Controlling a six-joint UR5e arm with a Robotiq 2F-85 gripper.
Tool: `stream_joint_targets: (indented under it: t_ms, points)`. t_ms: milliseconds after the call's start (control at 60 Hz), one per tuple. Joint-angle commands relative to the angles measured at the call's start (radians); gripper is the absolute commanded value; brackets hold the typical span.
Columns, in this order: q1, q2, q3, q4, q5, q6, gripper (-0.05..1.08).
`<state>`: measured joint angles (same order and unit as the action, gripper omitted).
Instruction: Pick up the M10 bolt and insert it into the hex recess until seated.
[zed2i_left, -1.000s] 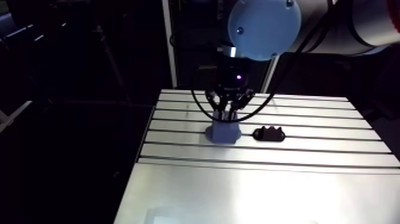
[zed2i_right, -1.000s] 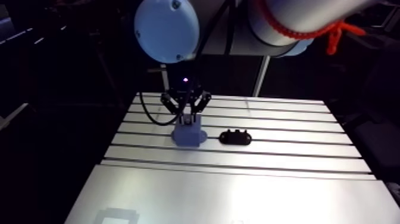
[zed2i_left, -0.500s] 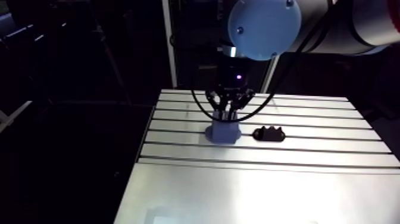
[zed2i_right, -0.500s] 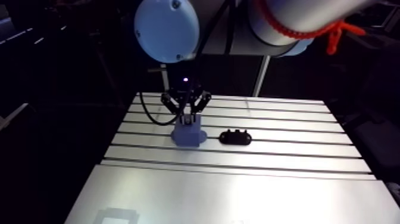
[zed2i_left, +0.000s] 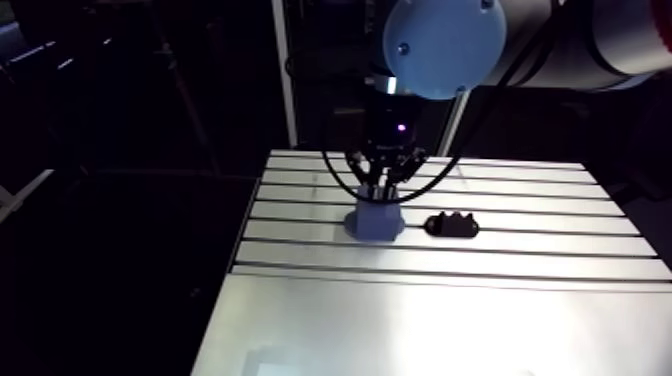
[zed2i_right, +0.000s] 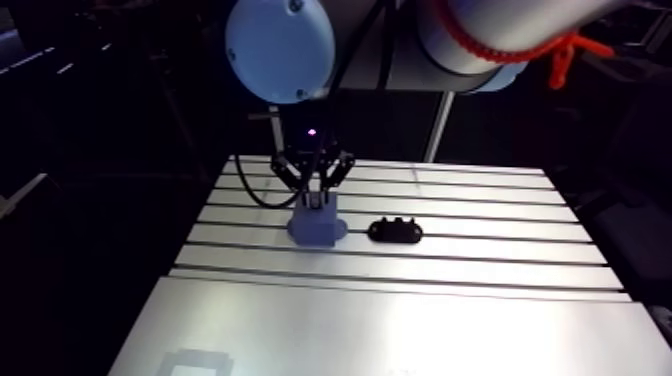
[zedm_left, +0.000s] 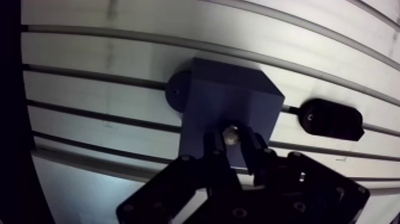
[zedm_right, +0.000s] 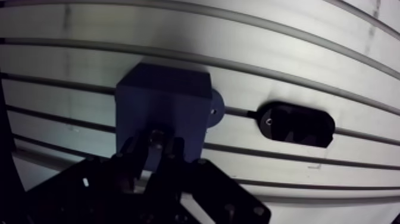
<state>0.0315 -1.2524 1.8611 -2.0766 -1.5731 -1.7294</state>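
The tool (zedm_left: 233, 143) pinches the M10 bolt (zedm_left: 231, 133) upright over the blue block (zedm_left: 229, 98) beneath it, apparently aligned for straight downward insertion.

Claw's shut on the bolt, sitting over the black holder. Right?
Not quite. The claw is shut on the bolt, but over the blue block, not the black holder, which lies apart, beside the block. The wrist view shows it.
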Motion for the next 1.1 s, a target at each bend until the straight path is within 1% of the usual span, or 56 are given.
stream_joint_targets:
  t_ms: [17,733,1100]
  points:
    - [0.001,0.000,0.000,0.000,0.000,0.000,0.69]
    - [0.002,0.002,0.002,0.000,0.000,0.000,0.69]
    - [0.005,0.000,0.002,0.000,0.000,0.000,0.72]
